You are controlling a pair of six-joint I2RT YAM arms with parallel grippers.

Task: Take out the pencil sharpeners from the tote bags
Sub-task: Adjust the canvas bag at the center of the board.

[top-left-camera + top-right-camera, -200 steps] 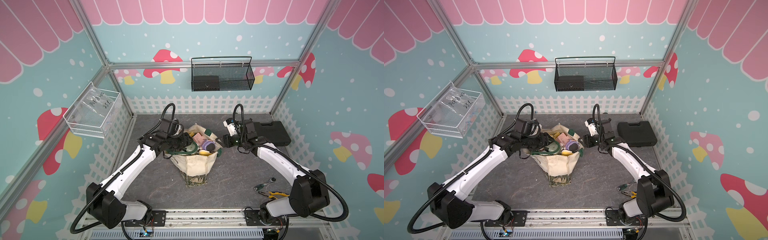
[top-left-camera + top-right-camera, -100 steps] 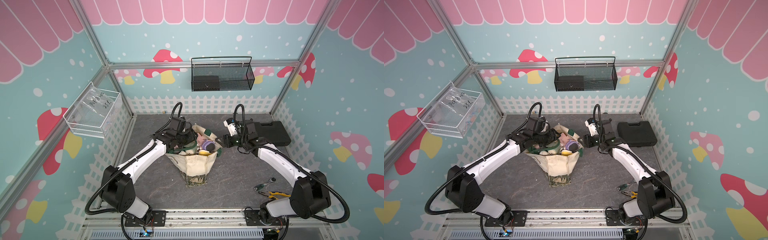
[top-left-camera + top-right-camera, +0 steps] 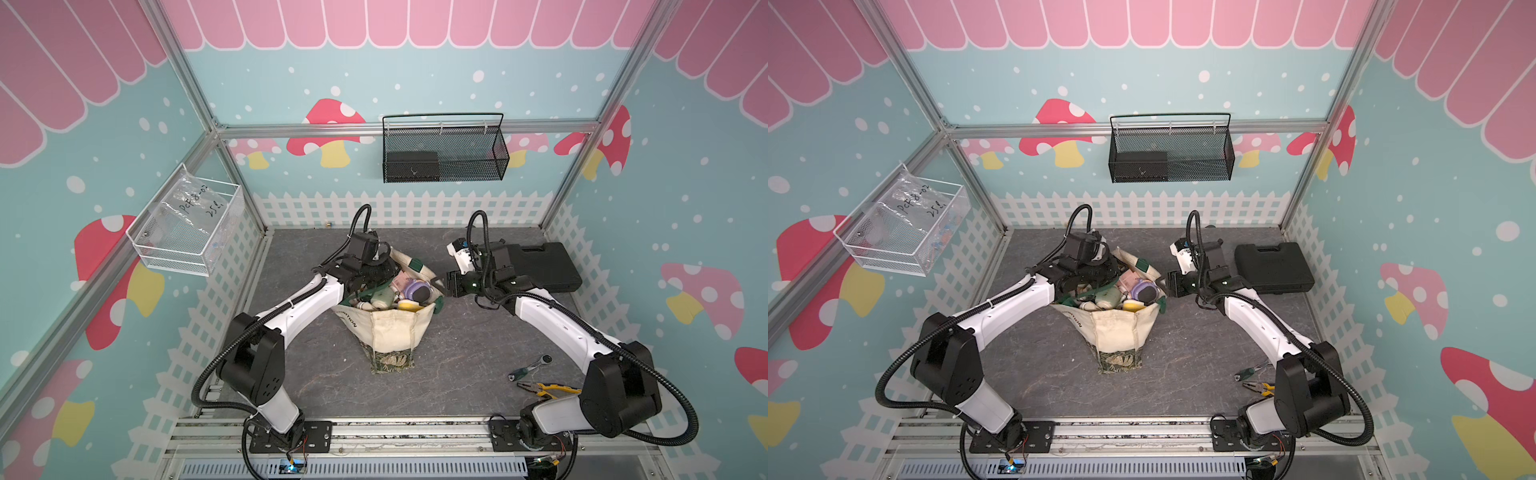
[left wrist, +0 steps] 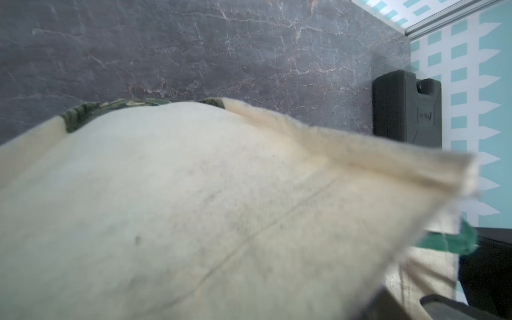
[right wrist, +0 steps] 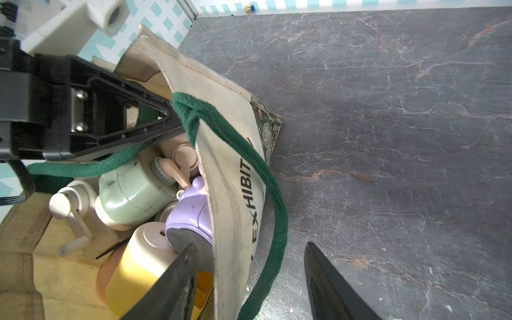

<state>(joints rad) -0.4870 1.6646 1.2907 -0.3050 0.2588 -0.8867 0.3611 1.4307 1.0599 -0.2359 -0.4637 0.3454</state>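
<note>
The cream canvas tote bag with green straps (image 3: 386, 328) stands at the centre of the grey bench (image 3: 457, 353), holding the pastel plastic pencil sharpeners (image 5: 133, 191). The right gripper (image 5: 249, 245) is open, astride the bag wall. The left gripper (image 5: 171, 119) meets the opposite rim; its opening cannot be determined.

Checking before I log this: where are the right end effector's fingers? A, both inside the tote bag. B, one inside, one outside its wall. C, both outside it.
B: the right end effector straddles the tote bag wall, one finger among the pencil sharpeners, one over the table.
</note>
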